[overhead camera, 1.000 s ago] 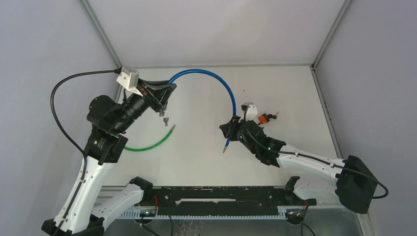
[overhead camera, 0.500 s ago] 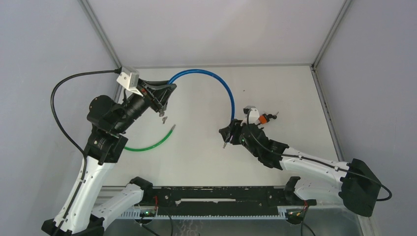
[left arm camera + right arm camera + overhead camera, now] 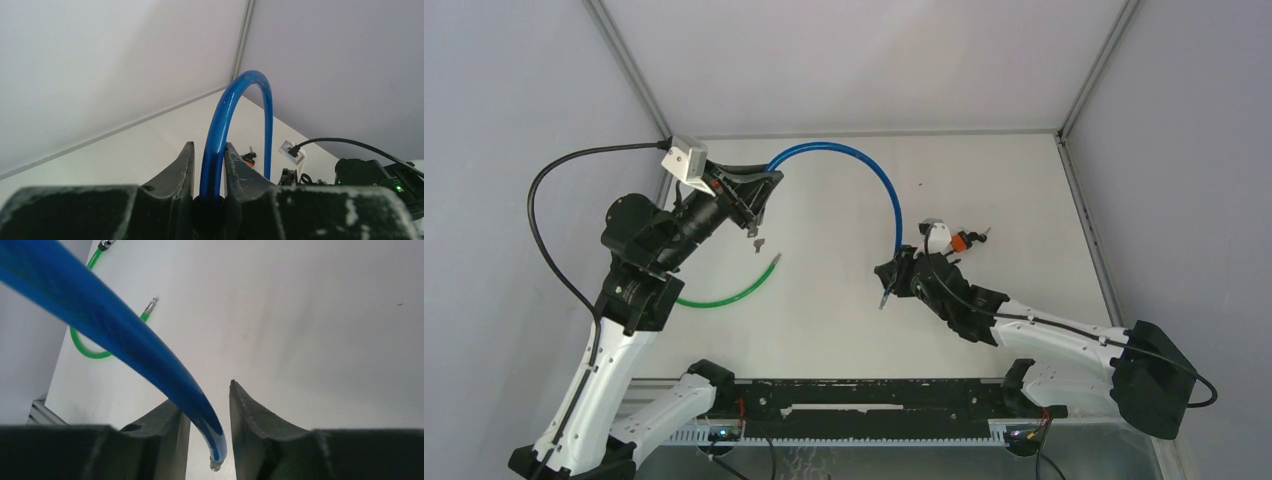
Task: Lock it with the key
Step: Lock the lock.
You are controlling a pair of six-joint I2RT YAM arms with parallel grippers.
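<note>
We judge this the joining step: the free tip (image 3: 216, 464) of the cable (image 3: 864, 155) must meet its other end before the key (image 3: 756, 243) can turn. The left end effector (image 3: 208, 148) clamps that far-left end, with the key dangling just beneath. The right end effector (image 3: 204, 393) stands part-open around the tip, which leans on one finger (image 3: 170, 427) only, mid-desk (image 3: 984, 180). Next, we think, a firm squeeze, then carry the tip left.
</note>
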